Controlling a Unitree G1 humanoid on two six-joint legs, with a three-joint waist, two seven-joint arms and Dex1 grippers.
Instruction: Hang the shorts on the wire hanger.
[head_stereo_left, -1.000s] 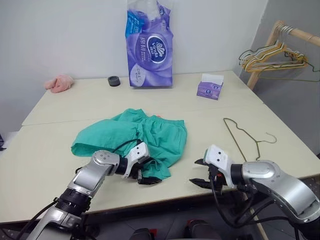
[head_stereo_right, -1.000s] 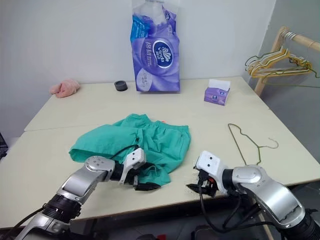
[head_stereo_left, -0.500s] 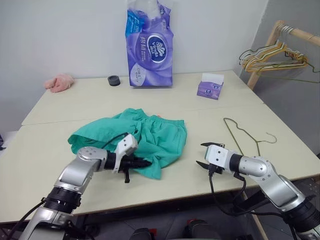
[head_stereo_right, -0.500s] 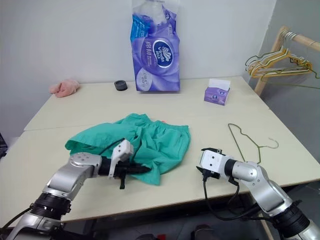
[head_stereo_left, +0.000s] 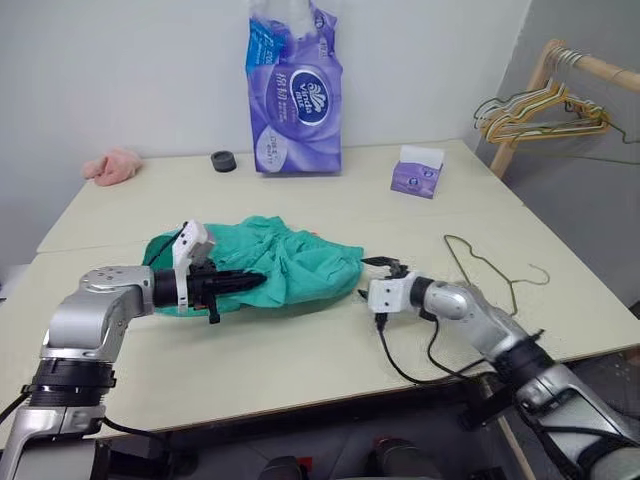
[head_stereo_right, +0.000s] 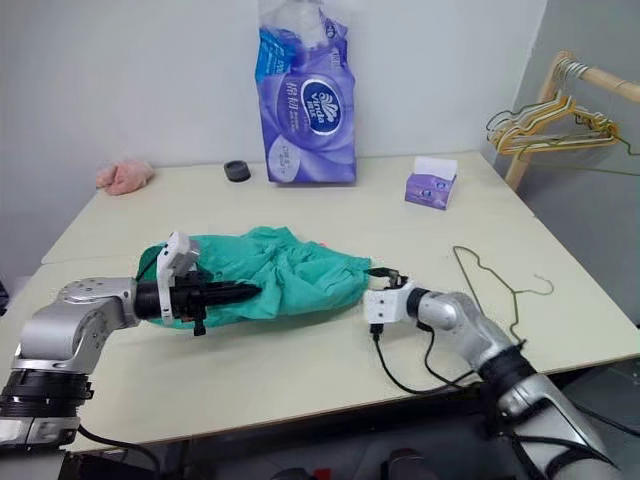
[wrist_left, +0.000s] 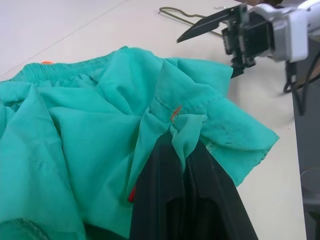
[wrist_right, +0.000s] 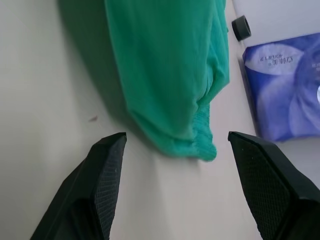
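The left end effector (head_stereo_left: 255, 279) has its two black fingers pressed together on a fold of the shorts (head_stereo_left: 290, 265). Its wrist view shows the teal cloth pinched between the fingertips (wrist_left: 175, 150), though how much fabric sits inside the grip is hidden by the bunching. An orange thread shows at the pinch, but its run through the waistband cannot be traced. The left end of the shorts is partly covered by the left forearm in the head views.

The right end effector (head_stereo_right: 383, 281) is partly open, its fingers (wrist_right: 107, 170) just off the right end of the shorts without touching the cloth. In the head views it sits just beside the garment's right edge.

The wire hanger (head_stereo_left: 480, 268) lies flat on the counter (head_stereo_left: 300, 350), to the right of the shorts and apart from them. Part of its near end is crossed by the right arm.

Compared with a second ago, the left end effector has closed on the fabric and lifted toward the left, drawing the shorts into a longer, stretched shape. The right end effector has come forward from the counter's near edge up to the shorts and rolled over. The hanger has not moved.
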